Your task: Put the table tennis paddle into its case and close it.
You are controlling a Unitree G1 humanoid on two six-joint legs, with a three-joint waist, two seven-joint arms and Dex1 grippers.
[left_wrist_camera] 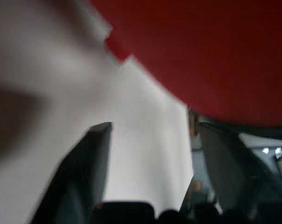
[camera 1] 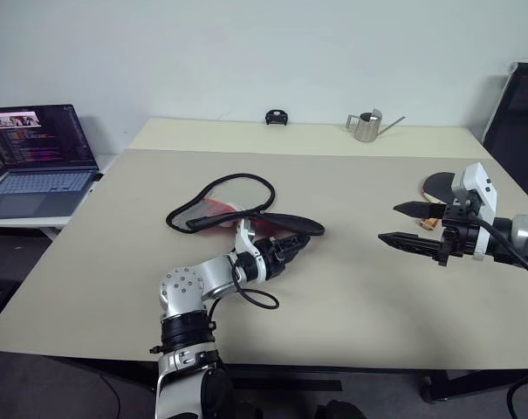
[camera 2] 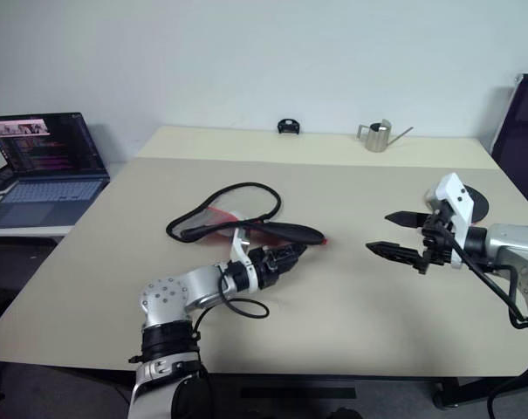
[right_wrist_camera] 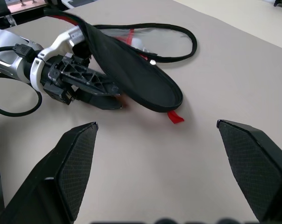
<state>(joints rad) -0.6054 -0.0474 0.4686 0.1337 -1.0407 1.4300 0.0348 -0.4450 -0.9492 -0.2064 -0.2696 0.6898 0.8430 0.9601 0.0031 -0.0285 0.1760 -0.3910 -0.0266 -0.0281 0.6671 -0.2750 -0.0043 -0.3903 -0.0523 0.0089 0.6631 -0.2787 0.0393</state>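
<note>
One case (camera 1: 246, 209) lies open on the surface (camera 1: 351, 279), its black zipper rim looping wide, red lining showing inside, one flap tilted up. We count two grippers. The left gripper (camera 2: 285, 256) sits low at the near edge of the raised flap, just under it; in the right wrist view its jaws stand parted beside the flap's black underside, and we cannot tell whether they touch the fabric. The right gripper (camera 1: 405, 224) hangs above the surface, well apart from the case, jaws spread wide and empty, pointing toward the case. One table tennis paddle (camera 1: 437, 183) lies flat just behind the right jaws, dark blade visible, handle partly hidden by the wrist. One small red tab (right_wrist_camera: 175, 117) pokes out from under the flap, between the two sets of jaws. Beyond both: one metal watering can (camera 1: 366, 126), one small black object (camera 1: 276, 117), and one open laptop (camera 1: 37, 157) on a side desk.
</note>
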